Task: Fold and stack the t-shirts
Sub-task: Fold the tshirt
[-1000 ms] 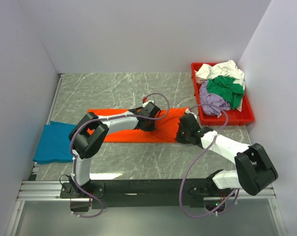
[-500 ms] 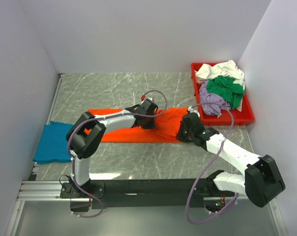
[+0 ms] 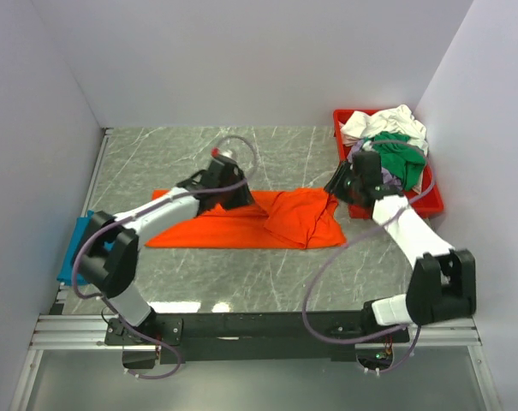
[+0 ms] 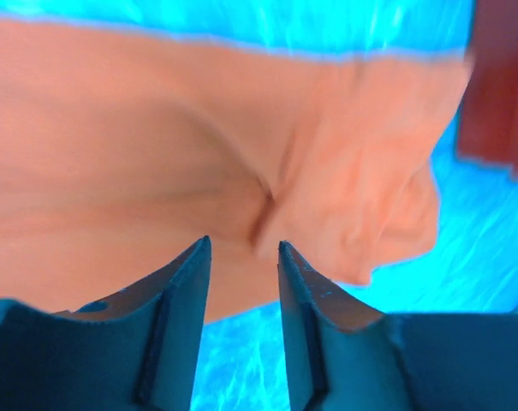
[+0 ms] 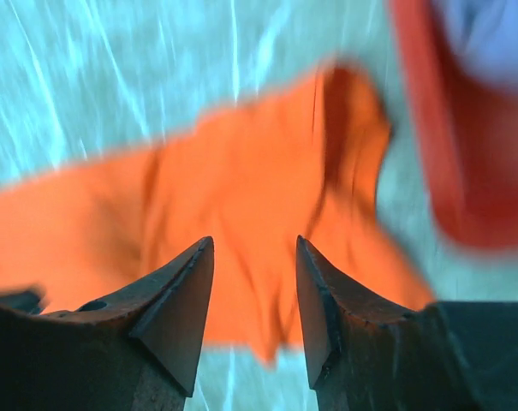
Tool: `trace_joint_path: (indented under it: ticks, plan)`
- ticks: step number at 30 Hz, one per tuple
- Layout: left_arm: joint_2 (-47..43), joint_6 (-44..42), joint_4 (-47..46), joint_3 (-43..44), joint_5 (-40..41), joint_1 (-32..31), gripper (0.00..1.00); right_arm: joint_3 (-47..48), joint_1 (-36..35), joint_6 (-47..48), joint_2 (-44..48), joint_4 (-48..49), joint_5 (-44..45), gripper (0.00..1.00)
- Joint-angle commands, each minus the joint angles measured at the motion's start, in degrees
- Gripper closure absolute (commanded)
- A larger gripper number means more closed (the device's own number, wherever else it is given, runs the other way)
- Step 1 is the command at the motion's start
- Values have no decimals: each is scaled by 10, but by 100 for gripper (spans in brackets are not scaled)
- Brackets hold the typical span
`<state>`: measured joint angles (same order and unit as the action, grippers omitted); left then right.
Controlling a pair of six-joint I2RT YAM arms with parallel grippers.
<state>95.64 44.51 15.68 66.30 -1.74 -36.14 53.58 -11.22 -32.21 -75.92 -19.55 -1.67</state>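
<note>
A: Folded teal t-shirt [image 3: 73, 261] sits at left edge of the tabletop [image 3: 173, 154], probably the stack base. State of left end effector [image 4: 241, 244]?

B: Narrow gap, empty, above the orange t-shirt [image 3: 241, 229]. Shirt's centred so both arms reach it, I'd guess. Long axis left-right, bunched end toward red tray [image 3: 395, 211]. The right end effector [image 5: 254, 244] is parted, empty.

Five t-shirts: one orange t-shirt [image 3: 267, 224] and one teal t-shirt [image 3: 77, 253] on the single bench [image 3: 181, 154], and three in the one red tray [image 3: 430, 205]: a white t-shirt [image 3: 387, 120], a green t-shirt [image 3: 404, 154] and a lavender t-shirt [image 5: 490, 34]. Two tools: the left tool [image 4: 241, 248] and the right tool [image 5: 254, 244].
</note>
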Motion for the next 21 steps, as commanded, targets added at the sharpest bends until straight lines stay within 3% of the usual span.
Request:
trace_joint_path:
  ticks: [1,8,21]
  plan:
    - [-37,15,-15,0,-13,75,58,53,44,7,-73,34,-33,50]
    - [-14,65,-13,17,5,178,66,140,62,0,-192,20,-30,49]
    - [47,95,-22,30,13,251,67,151,64,-13,-276,45,-47,47]
